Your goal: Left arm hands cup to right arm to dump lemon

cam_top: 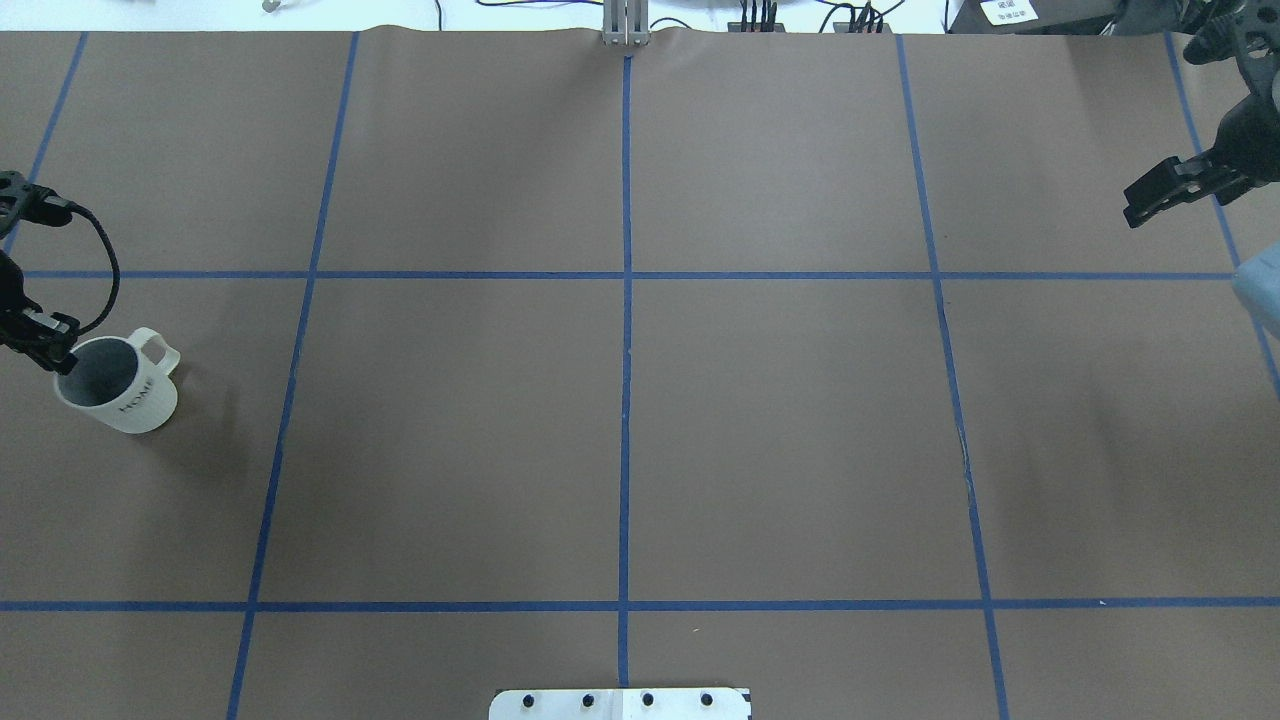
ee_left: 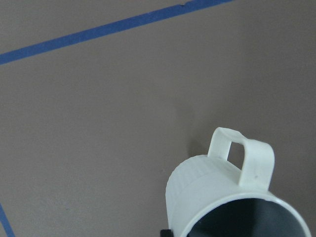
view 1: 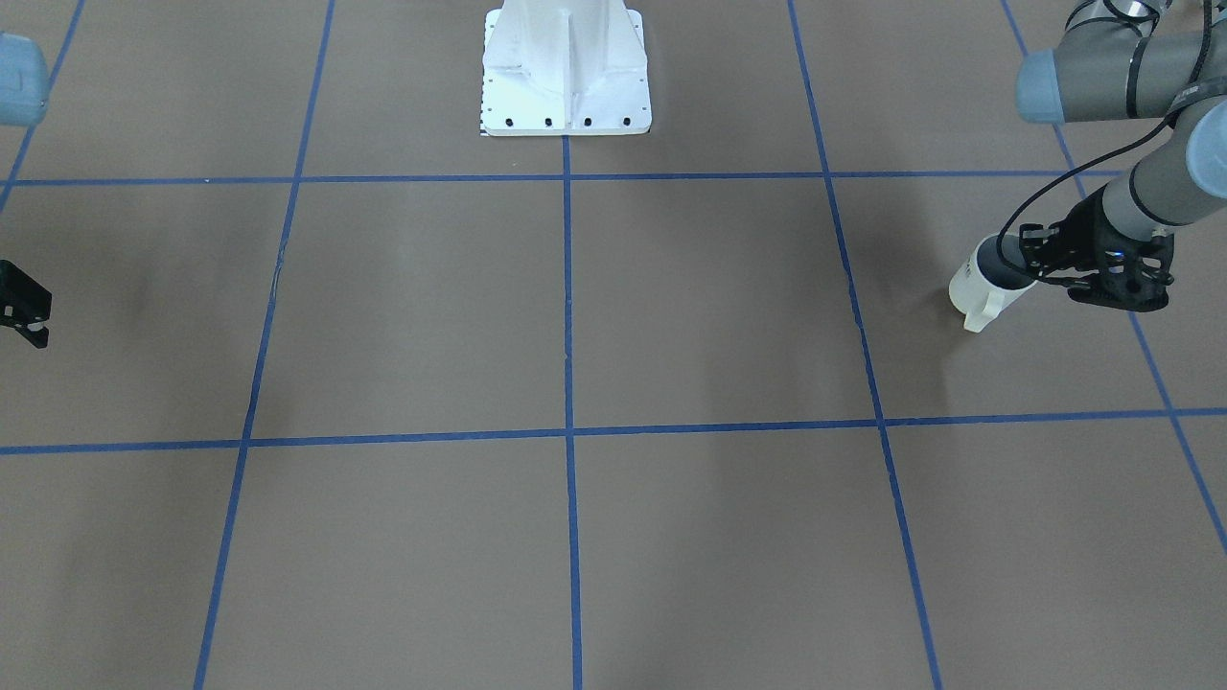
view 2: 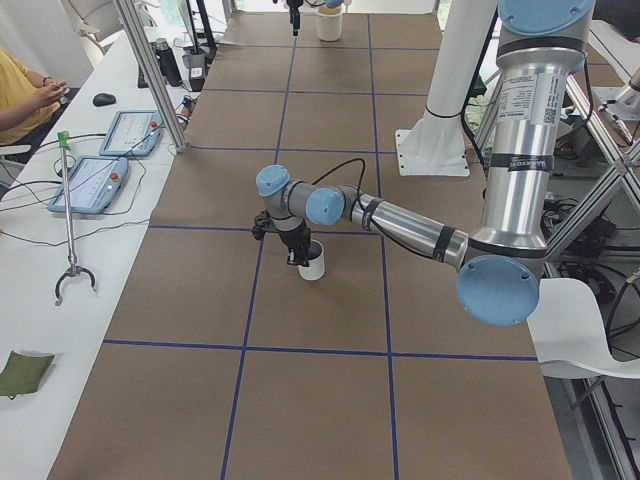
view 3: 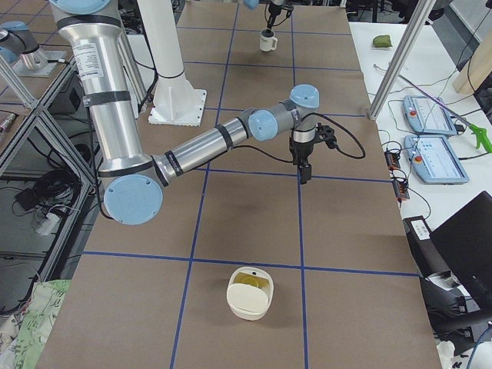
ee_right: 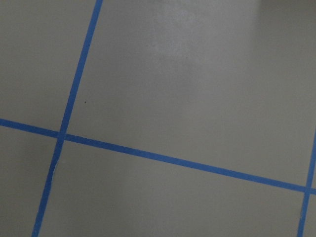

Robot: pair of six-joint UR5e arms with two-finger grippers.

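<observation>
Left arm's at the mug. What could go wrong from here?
The left end effector appears to pinch only the rim of the cream-white ribbed mug with a squared handle, so it could swing or slip once lifted. The right end effector is far across, so the carry is long.

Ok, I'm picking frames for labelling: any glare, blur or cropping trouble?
Right wrist view: pale sheen on the table. Left wrist view: the cup is sharp but cropped at the bottom edge. Overhead view: even light, soft shadow beside the cup.
</observation>
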